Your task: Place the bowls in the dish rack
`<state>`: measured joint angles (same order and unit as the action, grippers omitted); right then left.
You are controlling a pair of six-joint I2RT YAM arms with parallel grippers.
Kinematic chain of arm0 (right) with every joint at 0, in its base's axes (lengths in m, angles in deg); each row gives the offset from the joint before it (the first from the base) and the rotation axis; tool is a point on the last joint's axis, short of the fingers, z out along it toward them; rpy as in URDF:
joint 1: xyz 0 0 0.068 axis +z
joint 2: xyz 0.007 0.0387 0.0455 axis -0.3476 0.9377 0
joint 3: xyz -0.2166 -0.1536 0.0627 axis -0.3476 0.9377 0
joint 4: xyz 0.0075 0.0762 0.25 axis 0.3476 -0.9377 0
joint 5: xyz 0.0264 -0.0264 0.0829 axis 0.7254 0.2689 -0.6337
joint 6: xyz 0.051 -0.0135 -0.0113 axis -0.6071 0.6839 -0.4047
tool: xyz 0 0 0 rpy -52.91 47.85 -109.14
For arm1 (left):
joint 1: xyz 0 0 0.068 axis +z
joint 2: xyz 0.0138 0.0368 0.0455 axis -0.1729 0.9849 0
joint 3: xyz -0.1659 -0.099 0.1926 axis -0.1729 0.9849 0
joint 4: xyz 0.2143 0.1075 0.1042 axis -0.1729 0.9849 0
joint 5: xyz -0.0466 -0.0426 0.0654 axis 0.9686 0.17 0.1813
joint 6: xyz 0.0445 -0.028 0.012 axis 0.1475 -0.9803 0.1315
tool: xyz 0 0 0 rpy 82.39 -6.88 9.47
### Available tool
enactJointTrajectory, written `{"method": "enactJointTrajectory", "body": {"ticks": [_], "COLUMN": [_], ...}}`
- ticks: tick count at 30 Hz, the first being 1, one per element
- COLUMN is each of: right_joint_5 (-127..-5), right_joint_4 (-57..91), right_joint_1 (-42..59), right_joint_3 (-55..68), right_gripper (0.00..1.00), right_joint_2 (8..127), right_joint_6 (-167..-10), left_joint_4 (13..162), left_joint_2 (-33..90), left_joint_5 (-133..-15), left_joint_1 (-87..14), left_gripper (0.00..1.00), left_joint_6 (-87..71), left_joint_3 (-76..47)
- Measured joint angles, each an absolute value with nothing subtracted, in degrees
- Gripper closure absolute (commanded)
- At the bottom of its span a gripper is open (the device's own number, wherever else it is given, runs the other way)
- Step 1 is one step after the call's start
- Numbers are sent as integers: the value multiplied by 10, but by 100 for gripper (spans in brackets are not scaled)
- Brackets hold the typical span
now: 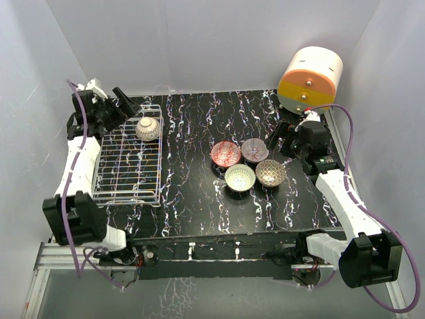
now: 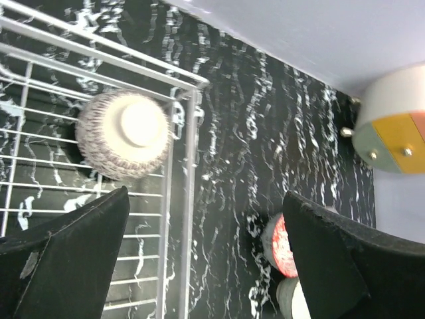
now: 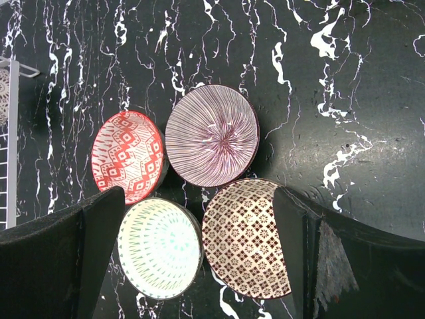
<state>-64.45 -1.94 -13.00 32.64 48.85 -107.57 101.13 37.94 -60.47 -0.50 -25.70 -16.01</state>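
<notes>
One upturned bowl [image 1: 148,129] is seen from above in the dish rack's [image 1: 123,174] 1 o'clock corner, with four upright bowls [image 1: 240,177] clustered on the tabletop [image 1: 192,199] at its 3 o'clock. In the wrist views the left jaws and right jaws are shown spread open, empty.

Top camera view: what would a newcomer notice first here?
Four colourful patterned bowls sit clustered right of centre on the table. A fifth bowl lies upside down in the far corner of the white wire rack, on the left. A big cream, orange and yellow drum sits at the far right corner.
</notes>
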Motion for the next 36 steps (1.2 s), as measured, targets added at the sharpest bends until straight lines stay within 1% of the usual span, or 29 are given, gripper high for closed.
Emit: {"method": "enactJointTrajectory", "body": {"ticks": [3,7,10,14,16,21,27,36], "right_joint_5": [-642,-642,-638,-624,-616,-604,-597,-595], "right_joint_4": [-19,-19,-20,-21,-26,-35,-48,-54], "right_joint_1": [-130,-130,-130,-130,-130,-130,-137,-158], "right_joint_3": [326,326,326,325,322,312,299,296], "right_gripper": [2,2,2,2,2,2,2,2], "right_joint_2": [487,485,485,485,485,485,485,485], "right_joint_6": [-1078,-1083,-1089,-1092,-1093,-1093,-1093,-1091], "left_joint_4": [1034,1057,1068,1067,1065,1037,1007,913], "left_joint_2": [320,288,296,306,318,385,459,468], "left_joint_5": [-619,-653,-674,-718,-746,-796,-812,-833], "left_joint_1": [-48,-183,-287,-384,-451,-574,-647,-700], "left_gripper": [3,3,3,3,3,4,6,7], "left_joint_6": [-236,-213,-204,-200,-191,-137,-61,35], "left_joint_3": [-160,-160,-156,-137,-129,-129,-127,-91]}}
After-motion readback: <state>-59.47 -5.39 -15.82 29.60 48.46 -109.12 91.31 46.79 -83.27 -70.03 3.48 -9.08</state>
